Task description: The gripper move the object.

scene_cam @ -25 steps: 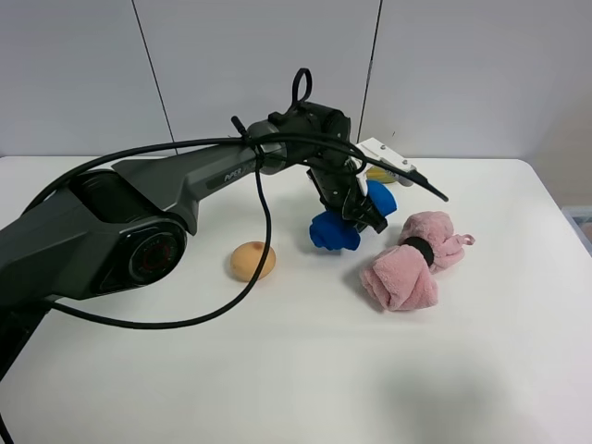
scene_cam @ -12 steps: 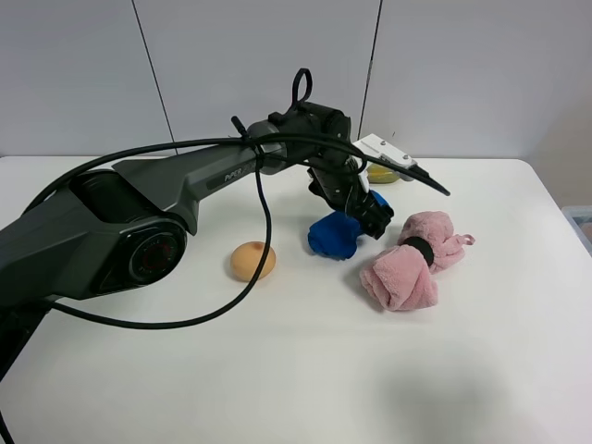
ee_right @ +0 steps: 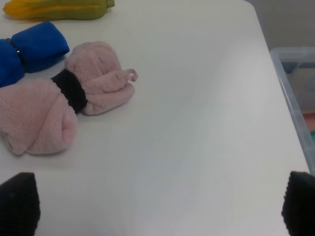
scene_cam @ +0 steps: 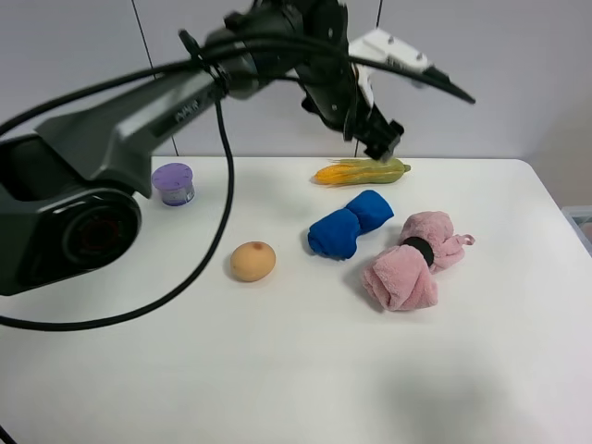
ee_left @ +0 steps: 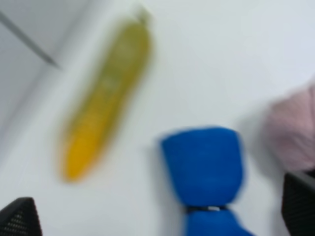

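Observation:
A blue rolled towel (scene_cam: 350, 224) lies on the white table (scene_cam: 277, 370), between an ear of corn (scene_cam: 361, 171) and a pink rolled towel (scene_cam: 412, 259). My left gripper (scene_cam: 377, 139) is open and empty, raised well above the corn and the blue towel. The blurred left wrist view looks down on the blue towel (ee_left: 206, 172), the corn (ee_left: 106, 98) and the pink towel (ee_left: 293, 128), with the gripper (ee_left: 158, 212) spread wide. My right gripper (ee_right: 158, 201) is open and empty over bare table near the pink towel (ee_right: 64, 98); it is not in the exterior view.
A peach-coloured ball (scene_cam: 252, 261) lies left of the blue towel. A purple cup (scene_cam: 173, 183) stands at the back left. A clear plastic bin (ee_right: 295, 83) sits off the table's right edge. The blue towel (ee_right: 29, 51) and the corn (ee_right: 59, 10) also show in the right wrist view.
My left gripper has let go of the blue towel, which now lies on the table, and has risen up and back. The corn and the purple cup have come into sight.

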